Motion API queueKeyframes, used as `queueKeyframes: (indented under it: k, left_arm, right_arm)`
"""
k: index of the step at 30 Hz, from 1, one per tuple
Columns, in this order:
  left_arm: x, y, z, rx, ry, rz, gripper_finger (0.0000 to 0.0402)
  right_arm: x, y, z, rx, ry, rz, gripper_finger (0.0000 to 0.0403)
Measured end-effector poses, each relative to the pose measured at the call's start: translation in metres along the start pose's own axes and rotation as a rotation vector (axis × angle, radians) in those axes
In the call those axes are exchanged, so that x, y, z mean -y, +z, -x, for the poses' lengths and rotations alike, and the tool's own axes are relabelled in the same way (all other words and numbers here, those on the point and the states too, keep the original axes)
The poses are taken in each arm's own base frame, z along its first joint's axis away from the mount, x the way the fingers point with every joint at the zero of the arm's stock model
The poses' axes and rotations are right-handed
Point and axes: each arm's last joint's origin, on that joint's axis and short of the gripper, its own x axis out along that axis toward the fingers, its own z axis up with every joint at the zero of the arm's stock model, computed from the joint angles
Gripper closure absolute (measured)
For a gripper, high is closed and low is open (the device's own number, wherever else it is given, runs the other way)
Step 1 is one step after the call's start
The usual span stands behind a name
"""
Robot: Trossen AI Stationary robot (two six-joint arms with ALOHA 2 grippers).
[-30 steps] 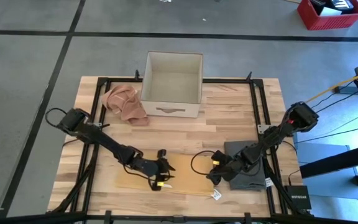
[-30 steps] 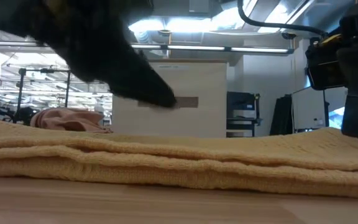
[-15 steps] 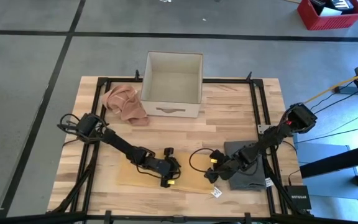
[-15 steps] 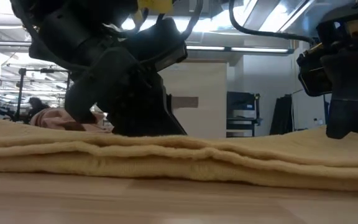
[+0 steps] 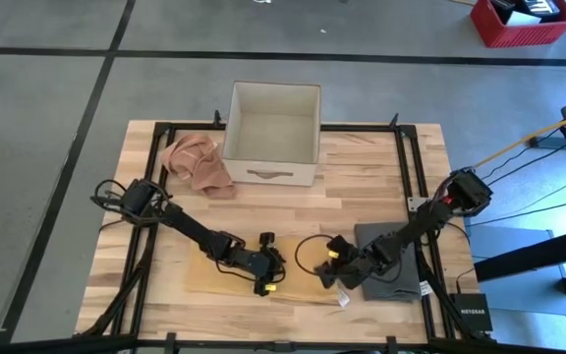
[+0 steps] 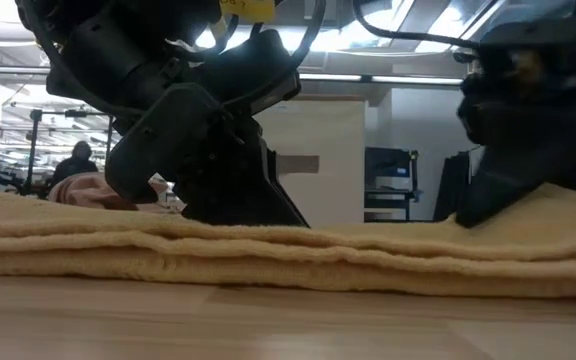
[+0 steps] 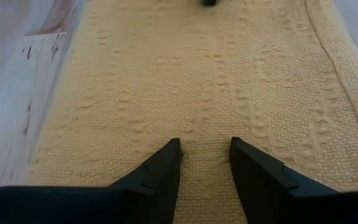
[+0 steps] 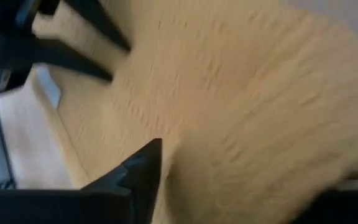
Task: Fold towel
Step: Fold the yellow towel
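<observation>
A yellow towel [image 5: 214,280], folded into a long band, lies flat along the table's near edge. My left gripper [image 5: 263,275] is down on its middle, its two fingers open with bare towel [image 7: 216,74] between them. At the towel's right end my right gripper [image 5: 332,278] is shut on the cloth. Only one of its fingers [image 8: 142,168] shows in the blurred right wrist view, because the towel [image 8: 260,93] covers the other. In the low view both grippers stand dark on the towel [image 6: 268,260]. My left gripper rests both fingertips [image 7: 174,149] on the towel's top face [image 7: 205,134] near its middle, slanting down from the table's left. Nothing is pinched and the cloth lies flat under them. My right gripper has the towel's right end [image 8: 185,143], coming at it slanting down from the table's right. One finger lies on one side of the cloth and the cloth hides the other. That end [image 6: 568,205] humps up a little while the rest stays on the table.
A beige open box [image 5: 271,123] stands at the far middle, with a crumpled pink cloth [image 5: 197,162] to its left. A dark grey cloth [image 5: 391,265] lies under the right arm. A white tag [image 5: 342,305] sits by the towel's near right corner. Beyond the table stands a person [image 6: 78,158].
My left gripper has come down and a little toward the table's right, landing on the towel's middle, then kept still. My right gripper has edged toward the table's left onto the towel's right end, which now stands slightly higher in the low view.
</observation>
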Motion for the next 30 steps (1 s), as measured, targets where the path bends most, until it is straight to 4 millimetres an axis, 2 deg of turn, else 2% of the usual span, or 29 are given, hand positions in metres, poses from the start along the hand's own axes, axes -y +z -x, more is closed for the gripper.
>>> queueKeyframes:
  k: [3, 9, 15, 21, 24, 30]
  left_arm:
    - [0.000, 0.000, 0.000, 0.001, -0.002, 0.000, 0.0270]
    - [0.000, 0.000, 0.000, 0.000, -0.003, 0.001, 0.0270]
    - [0.000, 0.000, 0.000, 0.001, -0.004, 0.001, 0.0270]
    - [0.001, 0.000, 0.000, 0.009, -0.008, 0.003, 0.0270]
    - [0.001, 0.001, 0.000, 0.016, -0.010, 0.005, 0.0270]
    - [0.004, 0.007, 0.004, 0.001, -0.013, -0.033, 0.0270]
  right_arm:
    - [0.000, -0.001, 0.001, 0.027, -0.003, 0.014, 0.0262]
    - [-0.008, 0.004, 0.009, 0.031, 0.037, 0.039, 0.0384]
    - [-0.038, 0.021, 0.019, 0.086, 0.123, 0.012, 0.0364]
    - [-0.053, 0.039, 0.003, 0.152, 0.138, 0.060, 0.0388]
    - [-0.056, 0.045, -0.009, 0.180, 0.155, 0.082, 0.0390]
    - [-0.052, 0.046, -0.021, 0.235, 0.110, 0.116, 0.0370]
